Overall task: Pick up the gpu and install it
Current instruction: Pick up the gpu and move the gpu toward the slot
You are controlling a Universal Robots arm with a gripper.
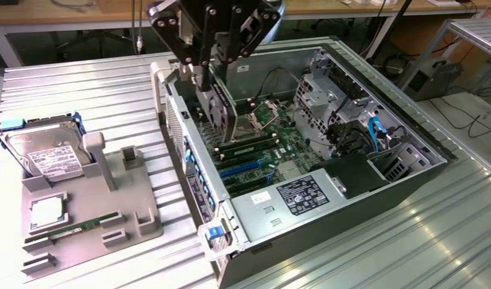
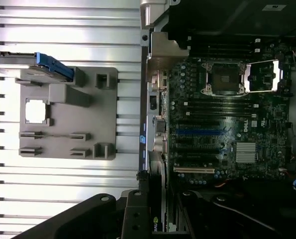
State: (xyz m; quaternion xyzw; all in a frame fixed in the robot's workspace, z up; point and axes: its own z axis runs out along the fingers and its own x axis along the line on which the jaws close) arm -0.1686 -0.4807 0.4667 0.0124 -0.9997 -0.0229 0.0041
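Note:
My gripper (image 1: 205, 75) hangs over the rear part of the open computer case (image 1: 309, 217) and is shut on the gpu (image 1: 218, 111). The dark, flat card hangs on edge below the fingers, its lower end well above the motherboard (image 1: 273, 144). It sits near the case's back wall, beside the CPU socket (image 1: 265, 111). In the wrist view the gpu (image 2: 162, 219) shows edge-on between the black fingers (image 2: 135, 219), in line with the case's rear edge. The blue expansion slot (image 2: 200, 132) lies on the motherboard (image 2: 227, 149), apart from the card.
A grey fixture (image 1: 93, 205) stands on the ribbed metal table at the exterior view's left. It holds a silver hard drive (image 1: 48, 153), a CPU chip (image 1: 46, 211) and a green memory stick (image 1: 72, 227). Drive cages and cables (image 1: 365, 129) fill the case's far side.

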